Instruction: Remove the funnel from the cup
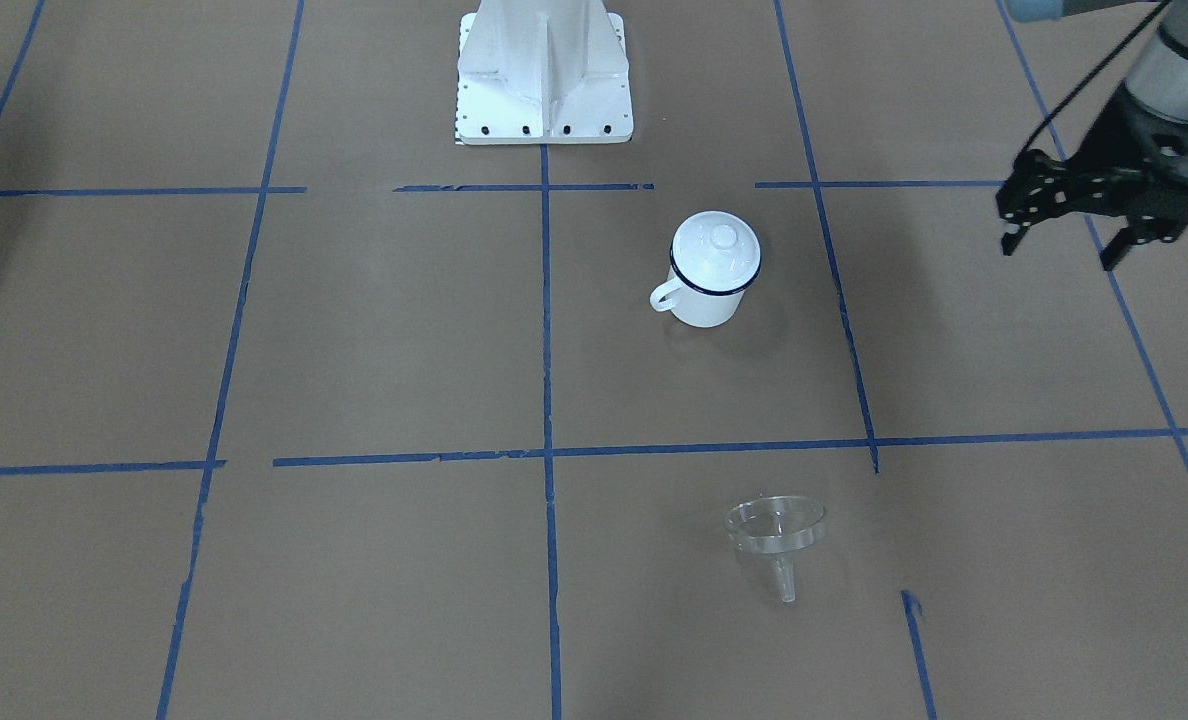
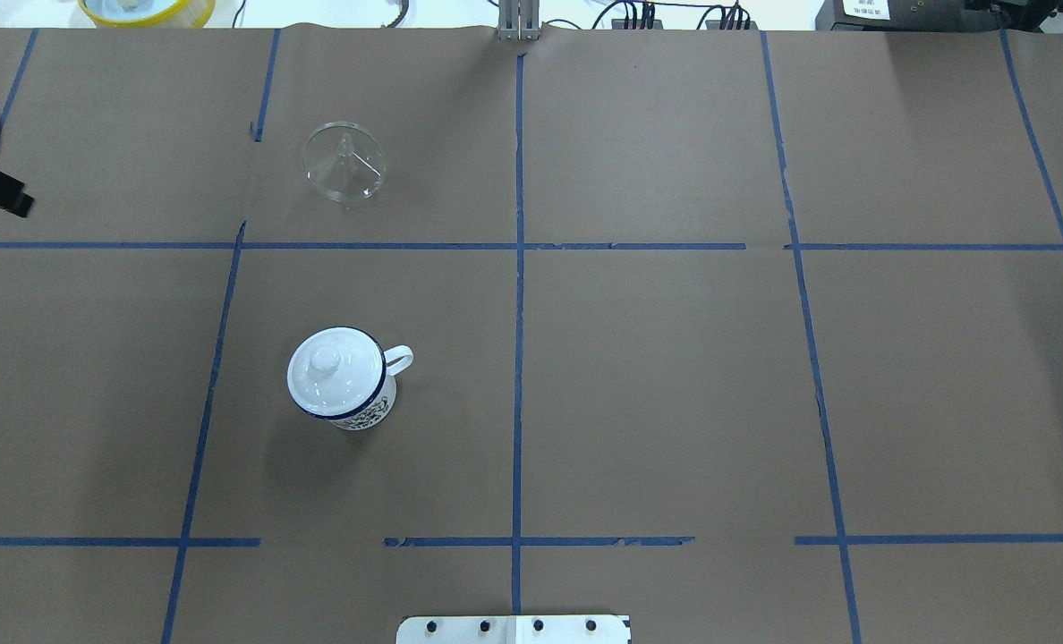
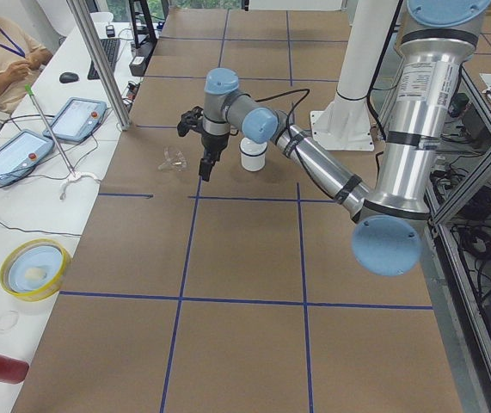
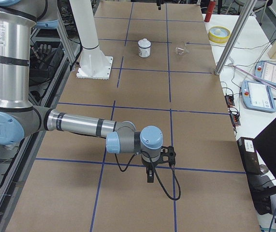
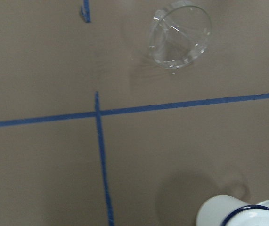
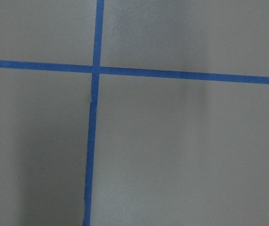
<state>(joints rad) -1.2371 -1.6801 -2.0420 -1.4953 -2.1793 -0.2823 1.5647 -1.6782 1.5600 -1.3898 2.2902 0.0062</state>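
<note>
One funnel — well apart from left jaws

Left arm and right arm: brushed-silver tubes with dark bands at the tube ends and round light-blue joint caps; the left upper tube carries a label, print unreadable. Left gripper is black, its finger links drilled with rows of small holes, with a black cable at the wrist; the right wrist has a black cable loop. Base: white ribbed pedestal on a flat plate, with a row of dark bolts along its front edge.
</note>
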